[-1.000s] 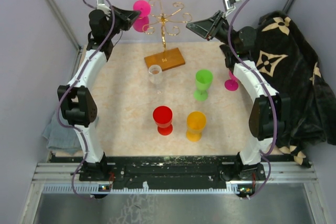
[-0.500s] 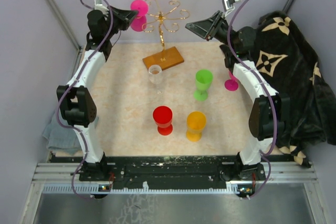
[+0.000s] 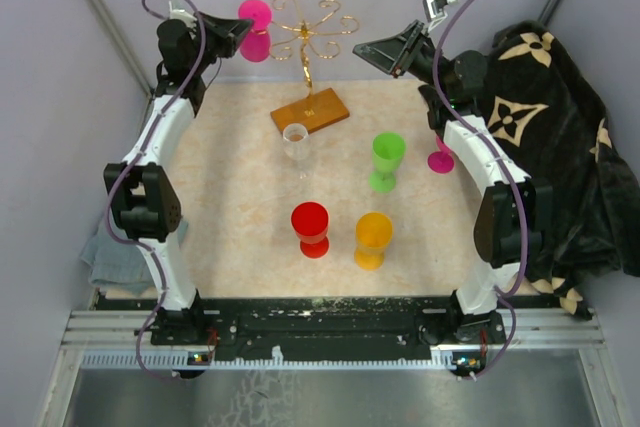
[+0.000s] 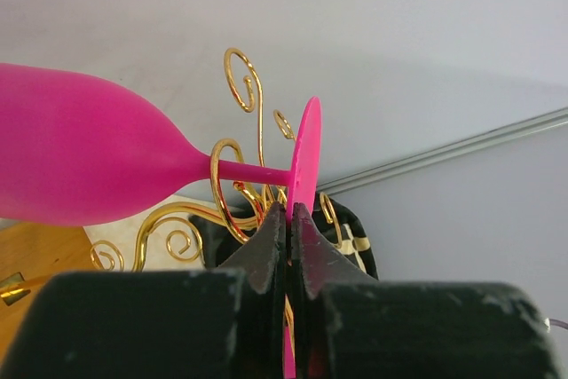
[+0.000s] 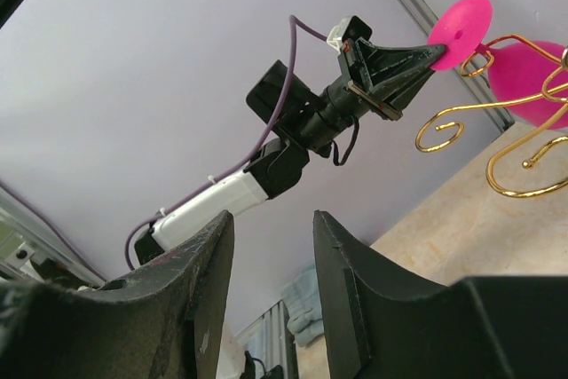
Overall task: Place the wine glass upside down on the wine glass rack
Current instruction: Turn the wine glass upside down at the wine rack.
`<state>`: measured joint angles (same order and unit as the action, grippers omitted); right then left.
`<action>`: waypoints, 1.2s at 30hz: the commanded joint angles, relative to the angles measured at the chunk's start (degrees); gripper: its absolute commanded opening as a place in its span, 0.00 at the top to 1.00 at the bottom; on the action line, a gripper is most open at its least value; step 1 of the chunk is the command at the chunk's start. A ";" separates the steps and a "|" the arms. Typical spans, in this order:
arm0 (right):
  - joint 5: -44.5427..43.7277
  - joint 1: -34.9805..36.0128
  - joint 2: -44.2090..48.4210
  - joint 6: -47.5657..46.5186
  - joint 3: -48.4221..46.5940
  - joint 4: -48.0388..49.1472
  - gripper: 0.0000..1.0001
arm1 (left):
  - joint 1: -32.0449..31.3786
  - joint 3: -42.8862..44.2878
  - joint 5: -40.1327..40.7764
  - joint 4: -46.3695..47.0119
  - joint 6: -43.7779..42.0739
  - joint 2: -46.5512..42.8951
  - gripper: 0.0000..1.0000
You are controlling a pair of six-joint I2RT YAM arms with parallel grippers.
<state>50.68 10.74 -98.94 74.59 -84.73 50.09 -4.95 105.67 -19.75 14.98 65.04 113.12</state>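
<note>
We are at the hanging step. The left gripper (image 4: 288, 219) is clenched on the flat foot of the pink wine glass (image 4: 80, 161), at the far left corner of the table (image 3: 230, 187), right against the rack (image 3: 305, 35). From the left wrist, the stem looks threaded into one gold scroll arm, with the foot on the gripper's side of the wire and the bowl on the other. From these views we can tell that the glass hangs roughly upside down.

To do this well, we judge the stem should slide fully into the curl before we let go, so that the foot rests on wire on both sides. The rack is light wire, so a sideways push could tip it, and we would open the jaws slowly. The right gripper (image 5: 269, 219) is released and holds nothing, over the far right of the table, facing the rack.

We find no readable writing. The rack's wooden base (image 3: 311, 109) bears a small mark, too small to read. The black cloth (image 3: 560, 117) off the right edge shows only beige flower motifs.
</note>
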 commanded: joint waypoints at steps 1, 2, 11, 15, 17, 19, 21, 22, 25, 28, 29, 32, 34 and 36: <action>-0.31 0.46 2.83 -0.49 0.02 2.82 0.58 | 0.89 0.09 -0.82 3.03 1.76 -1.20 1.00; -0.31 0.46 2.72 -0.42 -0.04 2.81 0.59 | 0.88 -0.06 -1.11 3.08 1.90 -1.23 1.00; -0.29 0.66 2.11 -0.25 -0.77 2.84 0.58 | 0.83 -5.93 -2.71 4.62 1.73 -5.29 1.00; -0.39 1.05 1.73 -0.24 -1.00 2.99 0.59 | 0.88 -8.48 -3.59 4.62 1.27 -6.48 1.00; -0.45 1.30 1.52 -0.19 -1.12 3.13 0.58 | 0.89 -8.95 -3.89 4.62 1.24 -6.51 1.00; -0.40 1.49 1.51 -0.14 -0.96 3.25 0.59 | 0.82 -8.90 -4.59 4.76 1.55 -6.20 0.99; -0.40 1.53 1.47 -0.17 -0.67 3.34 0.59 | 0.84 -8.53 -5.41 5.04 1.78 -5.76 0.94; -0.45 1.51 1.56 -0.19 -0.51 3.42 0.59 | 0.82 -8.40 -5.62 4.93 1.80 -5.60 0.90; -0.50 1.50 1.92 -0.15 0.07 3.44 0.59 | 0.81 -8.28 -5.58 4.51 1.56 -5.55 0.79; -0.50 1.55 2.16 -0.39 0.28 3.27 0.59 | 0.85 -8.28 -5.89 4.27 1.49 -5.54 0.70; -0.57 1.56 2.27 -0.42 0.28 3.19 0.59 | 0.89 -8.28 -5.87 4.22 1.53 -5.62 0.67; -0.64 1.55 2.35 -0.44 0.40 3.18 0.59 | 0.78 -8.24 -6.00 3.93 1.27 -6.01 0.62; -0.71 1.54 2.43 -0.41 0.53 3.26 0.58 | 0.90 -8.37 -5.92 3.39 0.63 -6.49 0.61; -0.73 1.50 2.58 -0.56 0.77 3.14 0.59 | 0.86 -8.45 -5.84 2.78 0.03 -7.03 0.59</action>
<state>50.63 11.90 -98.94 74.59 -84.68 50.15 -4.34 97.12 -24.91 17.56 66.89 109.03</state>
